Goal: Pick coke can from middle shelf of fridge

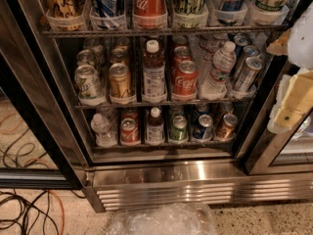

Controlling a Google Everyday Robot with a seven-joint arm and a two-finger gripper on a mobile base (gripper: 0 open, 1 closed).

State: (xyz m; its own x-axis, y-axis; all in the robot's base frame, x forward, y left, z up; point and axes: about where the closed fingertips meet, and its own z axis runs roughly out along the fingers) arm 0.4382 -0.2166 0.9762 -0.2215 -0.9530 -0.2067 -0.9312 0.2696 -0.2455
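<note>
— Camera view, nearest things first: what's at the bottom edge?

— A crumpled clear plastic sheet (161, 220) lies on the speckled floor, and dark and orange cables (27, 210) curl over the floor at the left.

— And the gripper?

— The gripper (293, 99) hangs at the far right edge, a pale, yellowish shape in front of the right door frame. Spread or pressed together, I cannot tell. It holds nothing that I can make out.

— Then the fridge?

— The fridge (161, 174) shows its shiny steel base, and above that come three wire racks packed with drinks.

— Where's the coke can?

— The coke can (185, 78) stands upright in the front row of the middle shelf (166, 102), in a white cup. It's just right of a brown bottle (154, 72) and just left of a clear water bottle (218, 67). Another red can (180, 56) sits right behind it.

— How far is the gripper from it?

— Well apart, off to its right.

— And further left?

— A gold can (120, 80), then a green-and-white can (88, 81). Up on the top rack stands a tall red can (149, 1).
</note>
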